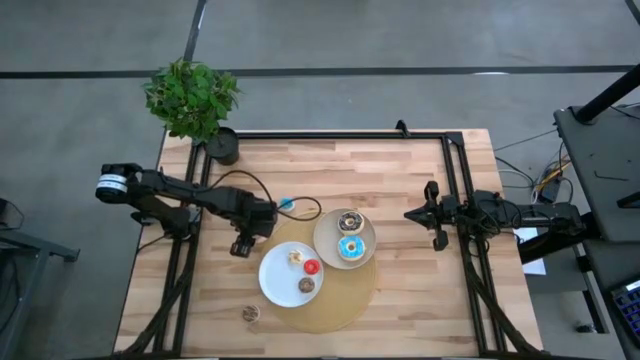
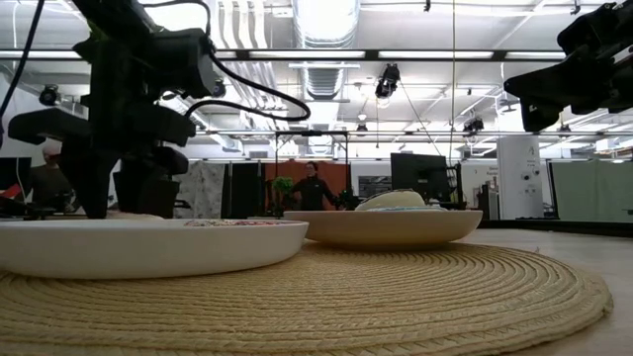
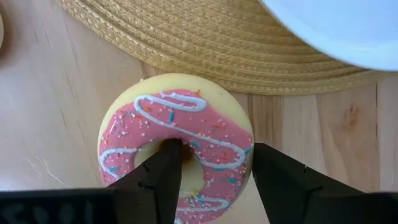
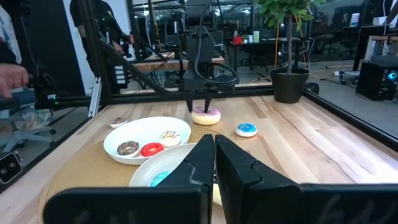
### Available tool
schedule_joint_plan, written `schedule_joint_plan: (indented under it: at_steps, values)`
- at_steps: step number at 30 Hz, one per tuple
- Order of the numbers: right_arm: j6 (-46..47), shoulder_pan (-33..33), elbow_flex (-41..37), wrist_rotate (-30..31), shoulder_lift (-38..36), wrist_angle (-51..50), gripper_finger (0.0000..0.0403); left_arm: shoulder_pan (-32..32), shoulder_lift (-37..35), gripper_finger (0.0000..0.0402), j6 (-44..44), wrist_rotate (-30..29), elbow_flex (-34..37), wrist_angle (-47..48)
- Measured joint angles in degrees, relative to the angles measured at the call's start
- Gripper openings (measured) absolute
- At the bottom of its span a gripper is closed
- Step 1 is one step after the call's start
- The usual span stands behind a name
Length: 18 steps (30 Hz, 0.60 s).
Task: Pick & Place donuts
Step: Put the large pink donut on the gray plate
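- The left gripper (image 3: 208, 180) is part open around one side of the pink donut (image 3: 176, 144) near the table's left edge, beside the straw mat (image 3: 205, 43).
- The white plate (image 1: 275, 280) sits close by.
- The right gripper (image 4: 214, 162), pressed together, waits by the right edge.

No legible text, label, brand, number or sign is seen on the table, the plates, the arms or in the room behind.

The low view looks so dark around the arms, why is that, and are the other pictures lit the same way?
Low view: bright ceiling lights behind turn the arms to silhouettes. Left wrist view: evenly lit, the pink donut crisp between the left gripper's blurred dark fingers. High view: soft, flat light and faint shadows.
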<state>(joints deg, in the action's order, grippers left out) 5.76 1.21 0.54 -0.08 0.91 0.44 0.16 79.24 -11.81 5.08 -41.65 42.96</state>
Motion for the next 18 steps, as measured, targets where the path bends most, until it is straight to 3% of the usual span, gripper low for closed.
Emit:
schedule_joint_plan:
  at_steps: [18]
  values:
    - [-0.22,0.0,0.0,0.0,-0.02,-0.01,0.0009,0.0,0.0,0.0163,1.11,0.0,0.88,-0.11]
